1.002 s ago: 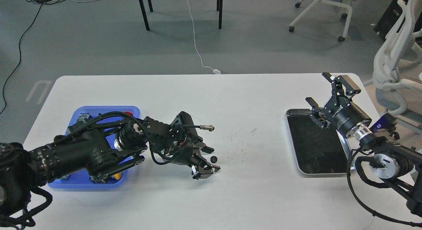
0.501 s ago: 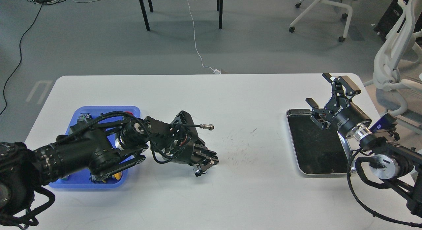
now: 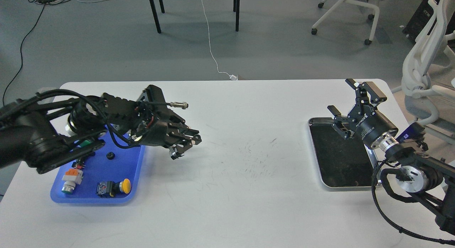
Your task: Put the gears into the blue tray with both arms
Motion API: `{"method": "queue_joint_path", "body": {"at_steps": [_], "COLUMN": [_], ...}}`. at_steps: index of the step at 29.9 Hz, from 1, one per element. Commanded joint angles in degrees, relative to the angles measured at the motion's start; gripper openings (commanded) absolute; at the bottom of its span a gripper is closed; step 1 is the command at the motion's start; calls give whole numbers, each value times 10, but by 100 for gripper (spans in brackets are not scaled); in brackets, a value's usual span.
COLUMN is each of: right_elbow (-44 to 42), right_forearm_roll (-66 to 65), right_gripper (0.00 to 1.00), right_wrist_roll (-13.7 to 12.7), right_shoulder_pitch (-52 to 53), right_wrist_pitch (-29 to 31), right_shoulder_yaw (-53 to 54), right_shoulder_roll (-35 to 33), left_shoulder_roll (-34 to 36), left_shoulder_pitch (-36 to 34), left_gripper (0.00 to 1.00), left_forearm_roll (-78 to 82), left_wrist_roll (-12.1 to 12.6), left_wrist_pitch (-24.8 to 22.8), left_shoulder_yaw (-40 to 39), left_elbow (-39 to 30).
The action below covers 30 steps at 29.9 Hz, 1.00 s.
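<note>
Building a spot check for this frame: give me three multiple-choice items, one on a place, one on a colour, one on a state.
1. Where does the visible gear lie?
A. inside the blue tray
B. on the metal tray
C. on the bare table

2. What colour is the cap of the push-button switch at the blue tray's near edge?
A. white
B. purple
C. yellow

3. How do the jaws of the right gripper stand?
A. clamped on a switch
B. spread open, holding nothing
C. shut on a cable

Key: 1 A, the small black ring sits on the blue floor; 2 C, its round cap is yellow; 3 B, the fingers stand apart over the metal tray's far end.
</note>
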Motion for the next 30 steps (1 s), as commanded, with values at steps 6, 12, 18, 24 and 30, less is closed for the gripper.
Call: {"method": "queue_joint_path", "body": {"at_steps": [6,12,18,24,30], "right_elbow": [0,0,1,4,4], "right_forearm_roll": [0,-1,-1,-1,-1], "right_gripper": [96,96,96,96,96], "right_wrist_roll": [0,0,0,0,0], "right_shoulder_pitch": [1,1,0,1,1], "right_wrist_pitch": [1,1,1,1,1], "right_shoulder_yaw": [-1,-1,-1,-1,-1], "right_shoulder_roll": [8,10,9,9,8], "left_shoulder_roll": [127,130,126,125,125], "left_shoulder_pitch": [102,143,143,153,158], "left_gripper": [13,14,18,24,77], "left_forearm_roll": [-7,-7,-3,-3,-8], "left_wrist_roll": [0,0,0,0,0], "left_wrist_pitch": [37,45,47,48,52], "left_shoulder_yaw": [6,0,1,0,-1], "left_elbow": [-5,23,40,59,59]}}
